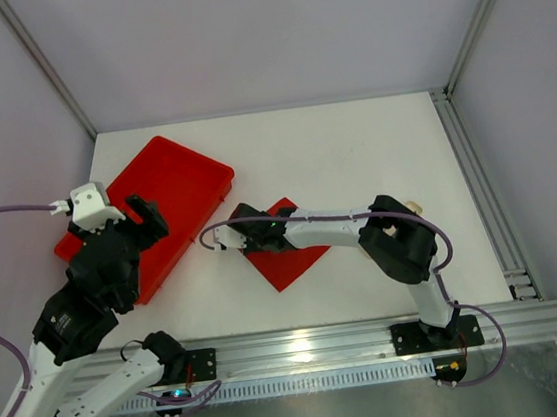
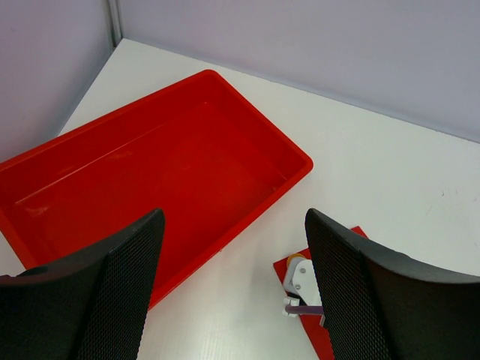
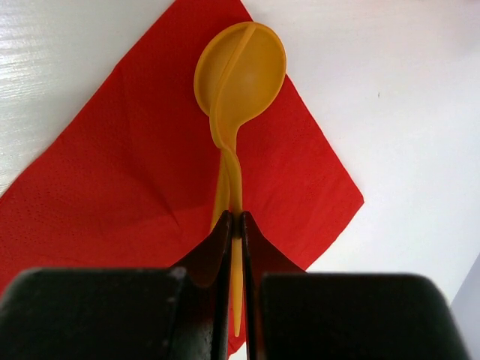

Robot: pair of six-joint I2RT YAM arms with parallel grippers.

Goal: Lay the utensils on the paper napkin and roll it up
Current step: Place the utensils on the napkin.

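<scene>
The red paper napkin [image 1: 293,263] lies flat on the white table, right of the tray; it fills the right wrist view [image 3: 135,172]. My right gripper [image 1: 251,235] is low over the napkin's far-left corner and shut [image 3: 234,225] on the thin handle of a yellow-tan spoon [image 3: 241,71], whose bowl lies on the napkin. A second slim handle seems to lie alongside it. My left gripper [image 1: 145,218] is open and empty [image 2: 234,300], hovering high up by the tray. In its view, the napkin's corner [image 2: 324,339] and the spoon's tip [image 2: 295,259] show between the fingers.
A large rigid red plastic tray [image 1: 179,174] with nothing in it sits at the back left [image 2: 150,172]. Grey walls close the table on three sides. A metal rail [image 1: 354,341] runs along the near edge.
</scene>
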